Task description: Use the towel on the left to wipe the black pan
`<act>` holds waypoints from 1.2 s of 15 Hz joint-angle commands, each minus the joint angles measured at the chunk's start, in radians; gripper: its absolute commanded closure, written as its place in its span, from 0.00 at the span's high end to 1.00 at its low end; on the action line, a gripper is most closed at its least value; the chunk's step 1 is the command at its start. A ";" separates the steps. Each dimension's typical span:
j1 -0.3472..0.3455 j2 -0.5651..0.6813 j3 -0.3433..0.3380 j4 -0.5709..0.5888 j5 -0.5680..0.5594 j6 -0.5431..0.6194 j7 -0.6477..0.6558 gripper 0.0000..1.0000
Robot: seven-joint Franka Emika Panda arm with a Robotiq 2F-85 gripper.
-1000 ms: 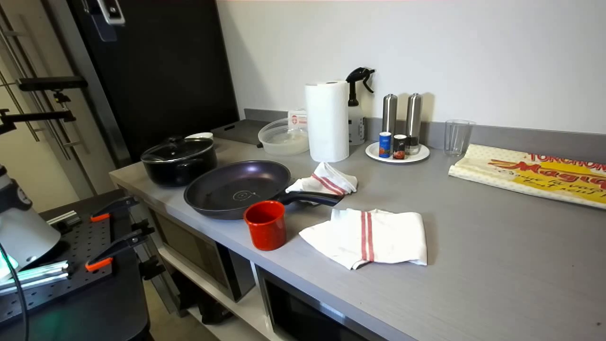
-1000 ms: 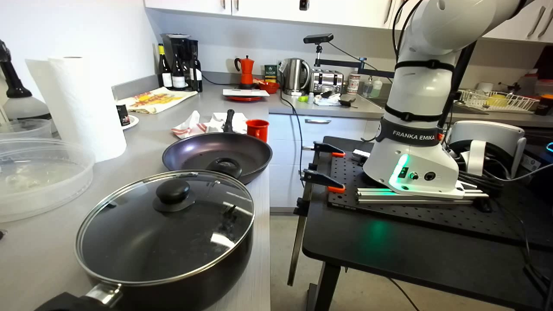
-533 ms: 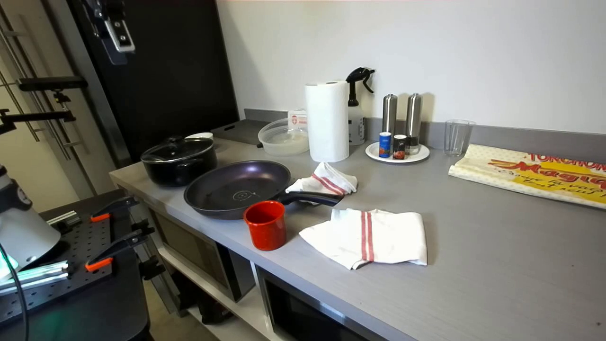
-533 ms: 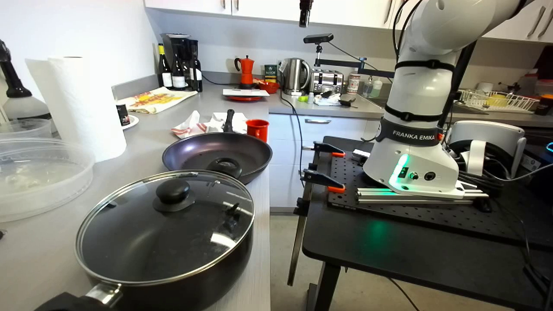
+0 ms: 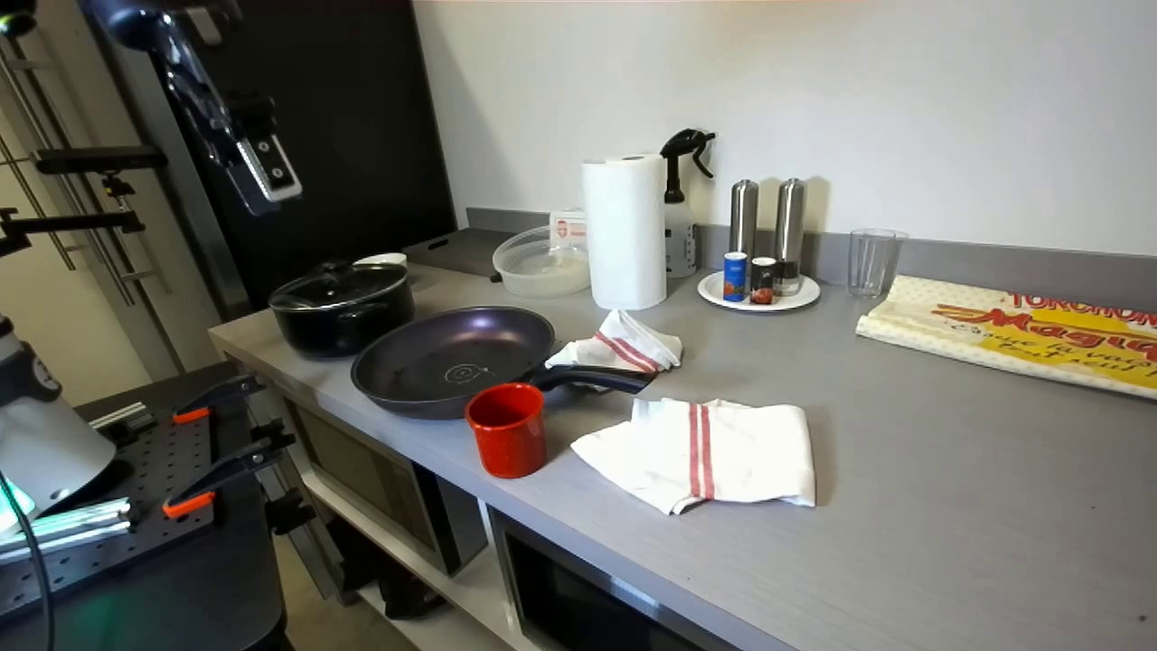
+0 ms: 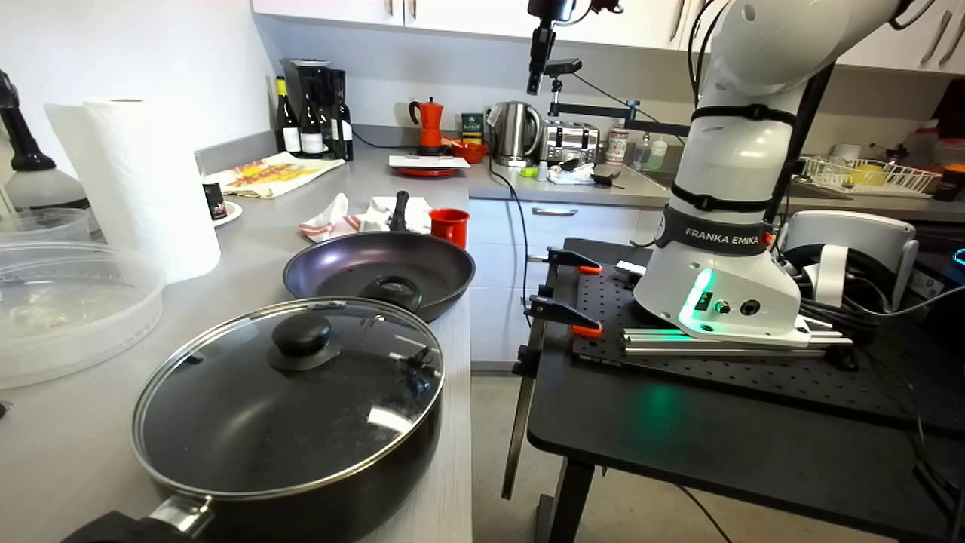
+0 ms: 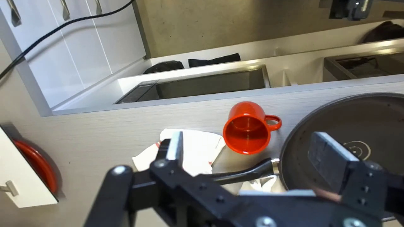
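Pan (image 5: 443, 360) and gripper (image 7: 251, 143) are well apart, and no cloth lies in the pan, so you may judge that the wiping has not begun. Beside the pan's rim, partly hidden by its handle (image 5: 601, 375), lies the crumpled towel (image 5: 622, 342); whether handle and towel touch, you cannot tell. Near the handle's end, past the cup (image 5: 509, 436) that stands just beside the pan, lies the folded towel (image 5: 732, 452). In an exterior view the crumpled one is further left, so it is probably the one you want, though the task may mean left from another side. Neither towel is in your grip, so all of it remains: come down to the chosen one, pinch a fold, lift it clear of the pan's handle, bring it over the pan and rub. Your arm (image 6: 746, 143) holds the gripper high above the level of the pan, off toward the side where the arm is mounted, pointing downward on a slight slant. In the wrist view its jaws stand wide apart with nothing held between them; the cup and the pan's handle that show in the gap lie well below, out of reach of a grasp
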 commanded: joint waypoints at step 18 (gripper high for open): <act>-0.168 0.363 -0.146 0.016 -0.026 0.484 -0.215 1.00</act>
